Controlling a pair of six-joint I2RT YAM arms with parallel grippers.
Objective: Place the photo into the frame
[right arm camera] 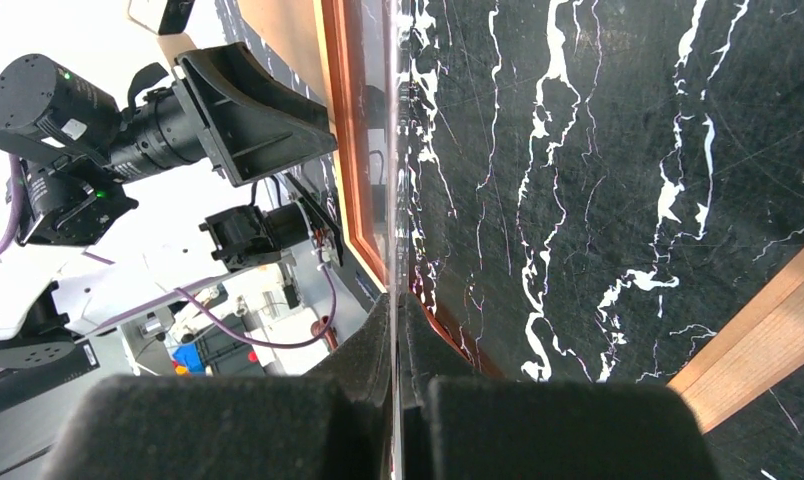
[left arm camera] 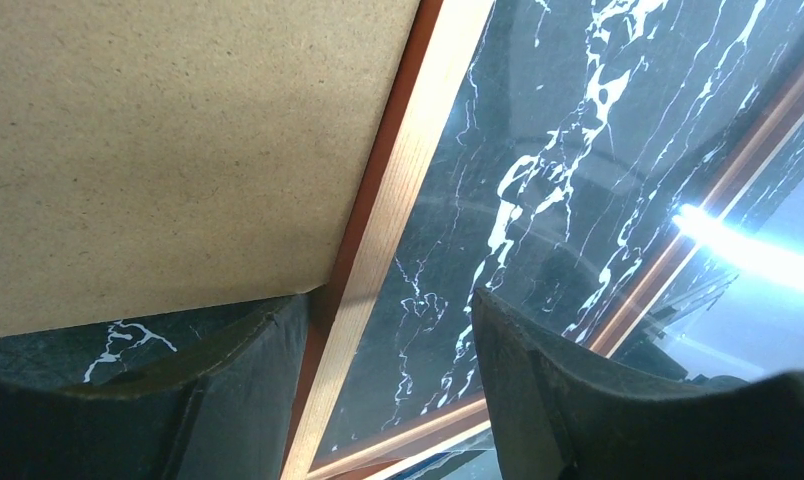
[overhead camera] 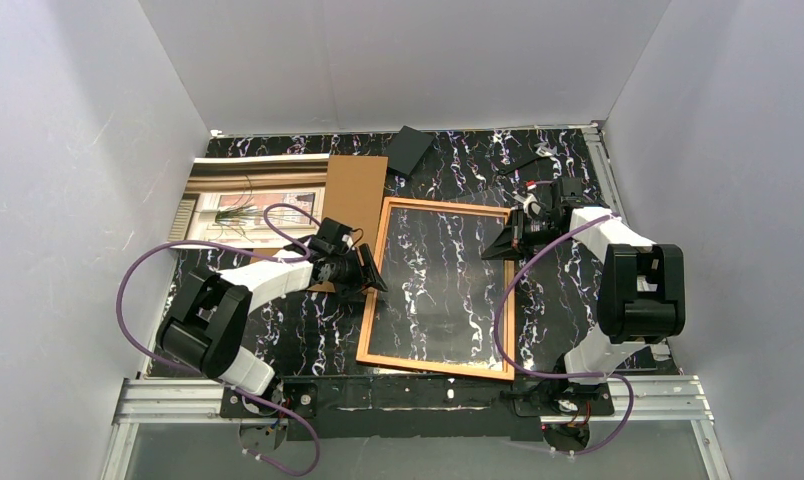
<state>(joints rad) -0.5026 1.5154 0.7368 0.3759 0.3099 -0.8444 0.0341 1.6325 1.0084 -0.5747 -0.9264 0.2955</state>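
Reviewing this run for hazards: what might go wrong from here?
The right end effector pinches the clear sheet at a thin edge; it may slip or flex. The left end effector straddles a rail of the frame, jaws open, beside the cardboard board; closing could shift either.

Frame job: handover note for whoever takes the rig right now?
Left end effector: open, jaws astride the frame's left rail, not closed on it.
Right end effector: shut on the right edge of the clear sheet, which is tilted up from the frame.
The photo: picture side up at the back left of the table, with the brown cardboard board at its right end, between it and the frame.
Done: frame lies flat in the middle of the table; photo not in it.
Left: pick up the photo, lay it in the frame, and probably put the board behind it.
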